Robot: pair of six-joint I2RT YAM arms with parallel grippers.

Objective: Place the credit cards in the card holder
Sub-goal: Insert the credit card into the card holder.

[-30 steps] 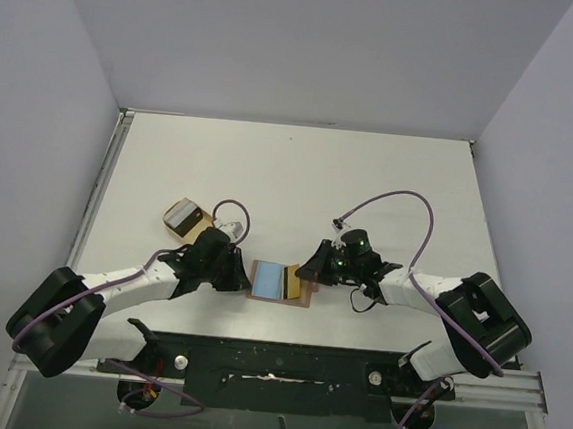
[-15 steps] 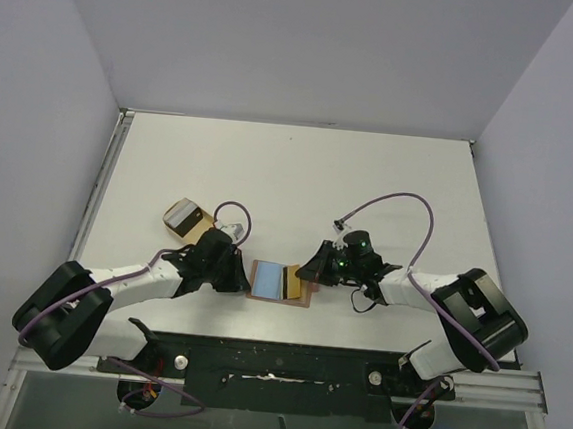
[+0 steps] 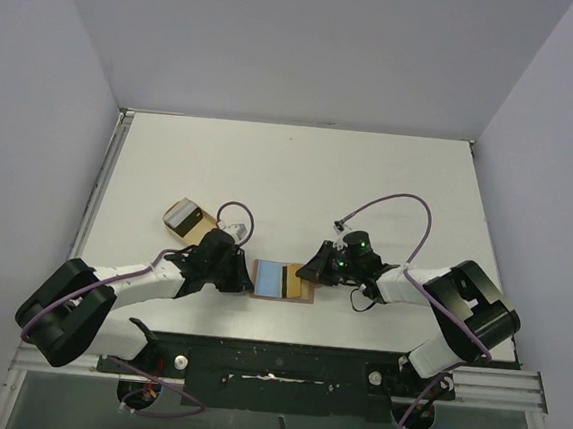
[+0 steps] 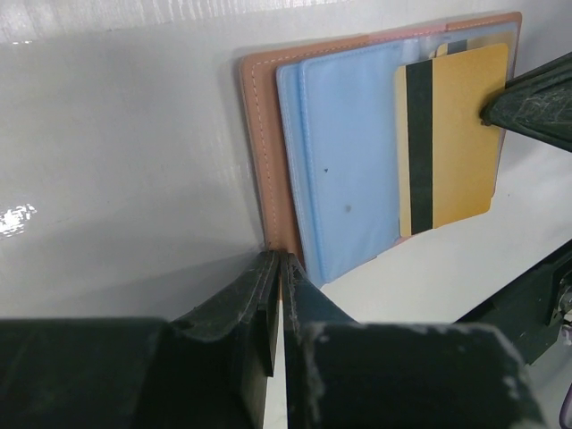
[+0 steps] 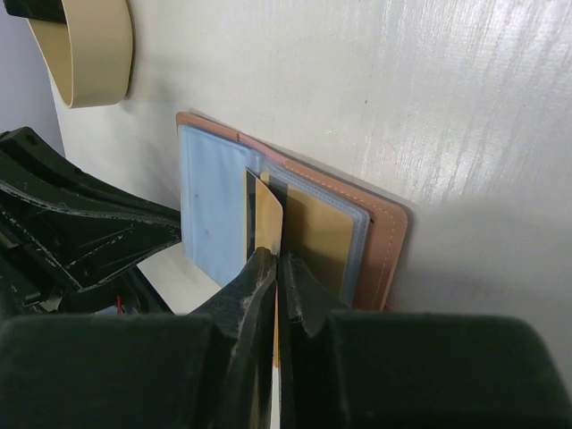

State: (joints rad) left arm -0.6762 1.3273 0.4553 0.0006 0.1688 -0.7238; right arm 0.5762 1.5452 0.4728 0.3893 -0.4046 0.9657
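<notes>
Two white-and-black robot arms trailing purple cables

The left arm (image 3: 135,280) and right arm (image 3: 413,286) share a build: smooth white link shells between chunky black joint housings (image 3: 57,313), and a thin purple cable (image 3: 398,198) looping off each. Their scuffed matte-black wedge fingers (image 4: 223,313) show pale wear marks. Small green lights (image 3: 350,244) glow on the right wrist. Both are bolted to a black base plate (image 3: 274,359).

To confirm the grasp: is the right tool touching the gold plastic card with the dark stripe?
Touching. The right wrist view shows the right tool pinching the gold plastic card at its edge.
</notes>
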